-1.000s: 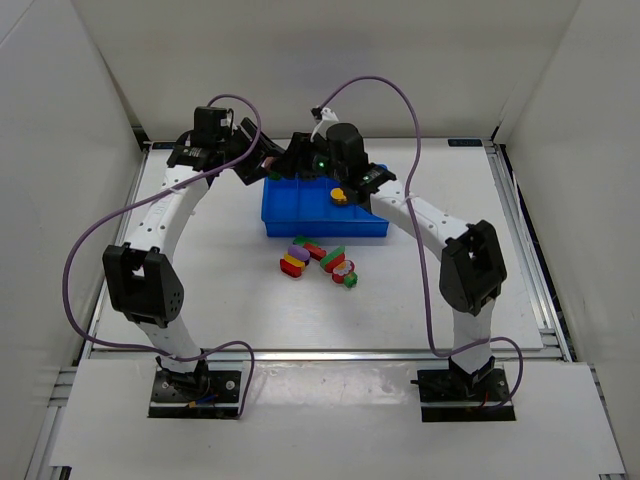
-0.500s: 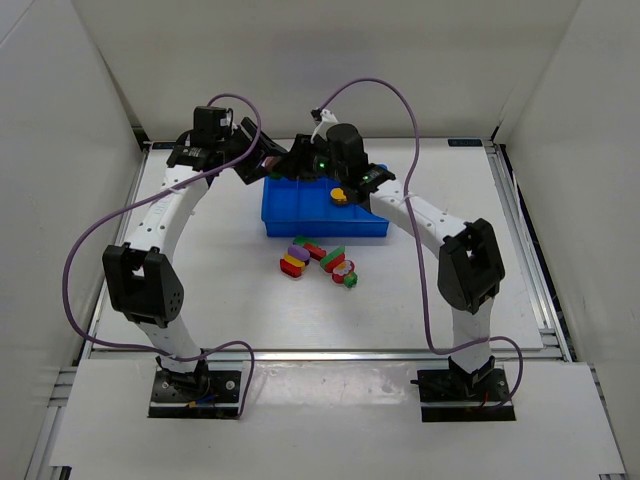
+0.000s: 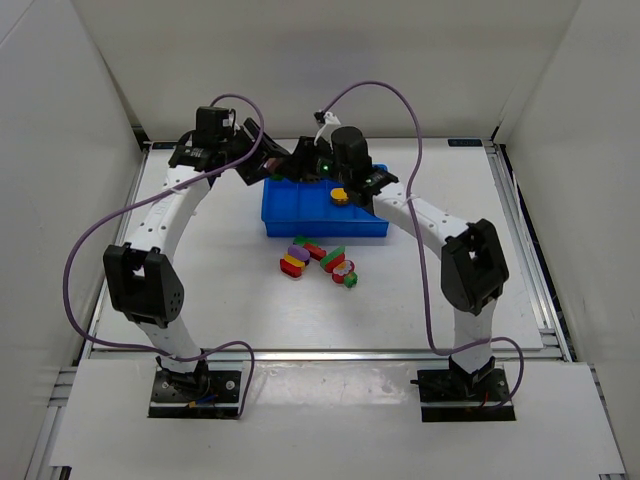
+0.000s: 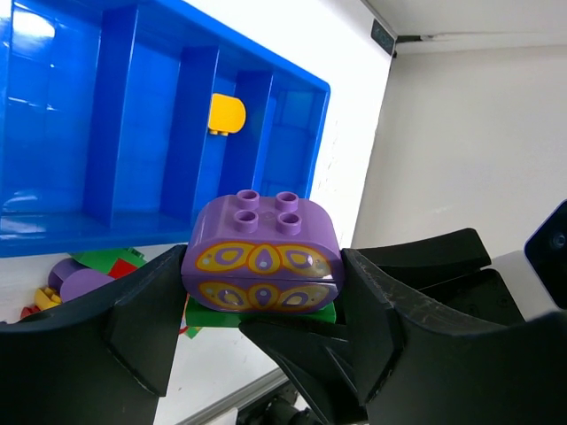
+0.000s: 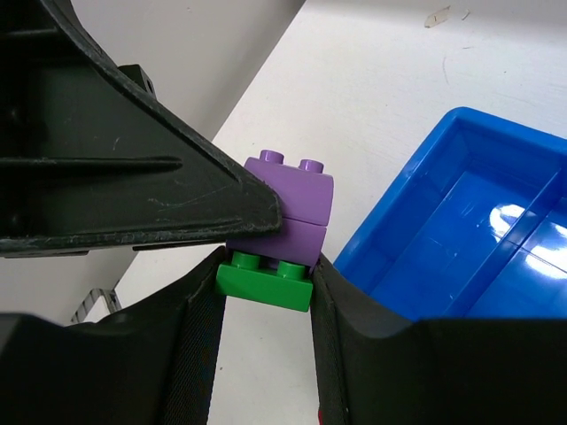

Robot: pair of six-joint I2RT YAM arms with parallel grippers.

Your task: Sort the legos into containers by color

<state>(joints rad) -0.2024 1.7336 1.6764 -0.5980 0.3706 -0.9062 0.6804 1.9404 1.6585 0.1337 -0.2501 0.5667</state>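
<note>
Purple lego (image 4: 261, 252) gripped by left claw (image 4: 263, 283), upper middle of top view, by tray's (image 3: 300, 231) upper-left corner. Green lego (image 5: 266, 276) stuck under it, pinched by right claw (image 5: 266, 297). Risk: if pulled crooked, one could be dropped outside tray.

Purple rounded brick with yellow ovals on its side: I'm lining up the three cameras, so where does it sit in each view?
Top external: the purple rounded brick is a tiny pinkish fleck just beyond the far left corner of the bright-blue plastic tray.
Left wrist: centre of the picture, clamped in the left gripper.
Right wrist: centre, stacked on a green brick.
Shared landmark: that tray.
</note>
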